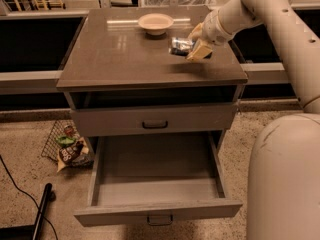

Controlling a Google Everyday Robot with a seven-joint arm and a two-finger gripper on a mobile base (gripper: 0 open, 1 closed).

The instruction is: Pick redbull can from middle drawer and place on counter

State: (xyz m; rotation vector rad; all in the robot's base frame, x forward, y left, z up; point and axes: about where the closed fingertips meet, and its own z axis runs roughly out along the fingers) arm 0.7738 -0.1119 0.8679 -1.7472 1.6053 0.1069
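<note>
The counter point(125, 59) tops the grey cabinet, glossy and broad. Below it the middle drawer point(157, 186) stands pulled fully out, its box bare inside; the drawer front point(155, 120) above it is closed. My pale arm point(250, 9) reaches in from the right over the slab's right rear part. A wire basket point(67, 146) sits on the floor to the left. A pale bowl point(155, 22) rests near the back edge. My gripper point(194, 45) is clamped on the redbull can point(177, 45) — held sideways, over the counter, just right of the bowl.

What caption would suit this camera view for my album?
The gripper holds the redbull can over the counter; the middle drawer stands open.
</note>
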